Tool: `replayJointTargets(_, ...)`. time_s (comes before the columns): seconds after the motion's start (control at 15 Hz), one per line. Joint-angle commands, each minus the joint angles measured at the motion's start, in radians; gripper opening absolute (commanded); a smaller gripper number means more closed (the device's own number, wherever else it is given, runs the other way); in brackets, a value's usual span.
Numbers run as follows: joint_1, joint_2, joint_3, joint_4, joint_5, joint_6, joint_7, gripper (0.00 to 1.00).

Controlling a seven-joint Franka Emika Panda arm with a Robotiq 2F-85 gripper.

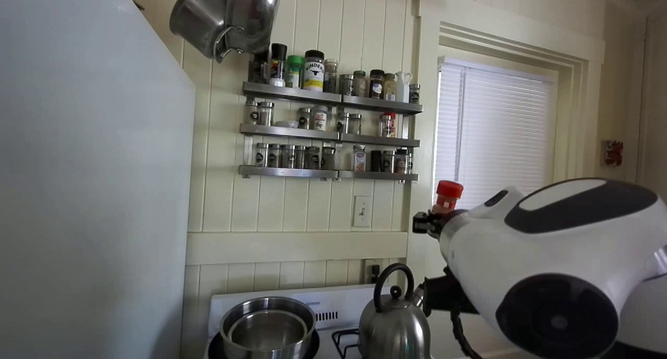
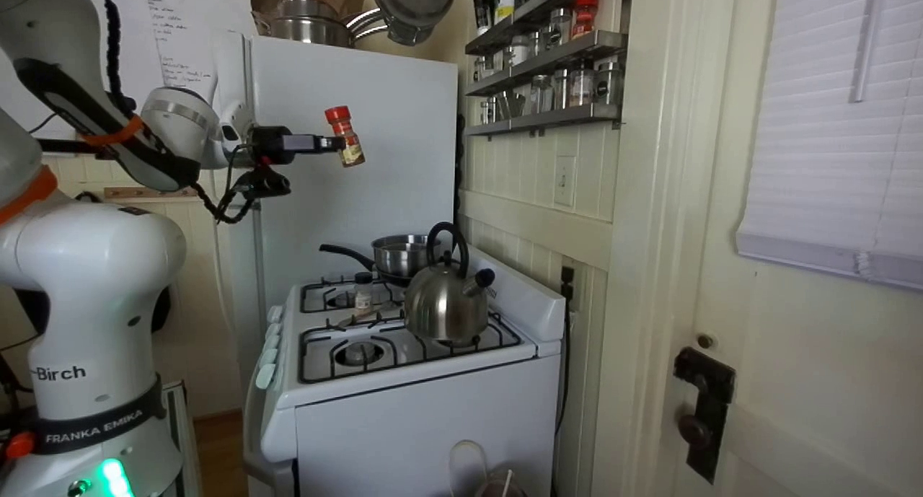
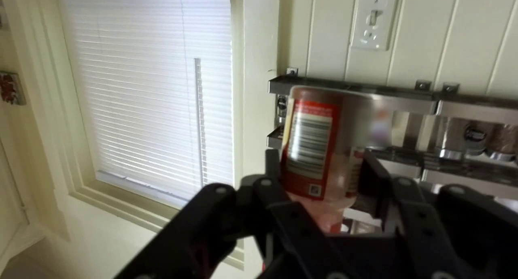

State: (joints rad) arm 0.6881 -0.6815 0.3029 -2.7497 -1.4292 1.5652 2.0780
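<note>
Pincer (image 2: pixel 340 144): clamped on the spice bottle (image 2: pixel 348 138), jaws pressing its body from both sides.
Spice bottle: up in the air in the pincer's grip, higher than the stove (image 2: pixel 425 418) and well apart from the wall shelves (image 1: pixel 289 133); red cap uppermost, the whole thing leaning; whether it is straight over the stove, I can't tell.
Bottle label (image 3: pixel 311 145): red and white, its barcode showing in the wrist view.
Robot arm (image 2: pixel 101 259): white with dark patches, stretched out behind the pincer.
Kettle (image 2: pixel 445 309): steel with a black handle, standing upright on the stove.
Steel pots (image 1: pixel 271 322): one nested in another, near the kettle, on the fridge (image 2: pixel 346 201) side.
Small jar (image 2: pixel 363 295): dark-lidded, upright on the stove, between the pots and the front knobs (image 2: pixel 266 376).
Wall shelves: three tiers, crowded with spice jars (image 1: pixel 289 156).
Window blind (image 1: pixel 505 124): white, lowered, near the shelves.
Fridge: white, next to the stove.
</note>
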Motion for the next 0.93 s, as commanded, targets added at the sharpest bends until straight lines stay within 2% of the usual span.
replayJointTargets(0.0,-0.04,-0.139,-0.095,0.002,-0.119,0.079,-0.001,0.24)
replayJointTargets(0.07,-0.051,-0.17,-0.126,0.007,-0.129,0.095,0.001,0.24)
replayJointTargets(0.13,-0.044,-0.101,-0.069,0.015,-0.083,0.049,0.0,0.49)
replayJointTargets(0.27,-0.067,-0.144,-0.104,0.023,-0.1,0.079,-0.002,0.49)
replayJointTargets(0.4,-0.069,-0.158,-0.109,0.023,-0.101,0.082,-0.002,0.49)
replayJointTargets(0.47,-0.069,-0.158,-0.107,0.023,-0.101,0.082,-0.002,0.24)
replayJointTargets(0.53,-0.067,-0.16,-0.11,0.02,-0.133,0.105,0.007,0.24)
replayJointTargets(0.67,-0.099,-0.153,-0.125,0.024,-0.276,0.149,-0.016,0.24)
replayJointTargets(0.87,-0.17,-0.156,-0.21,0.044,-0.528,0.258,-0.01,0.24)
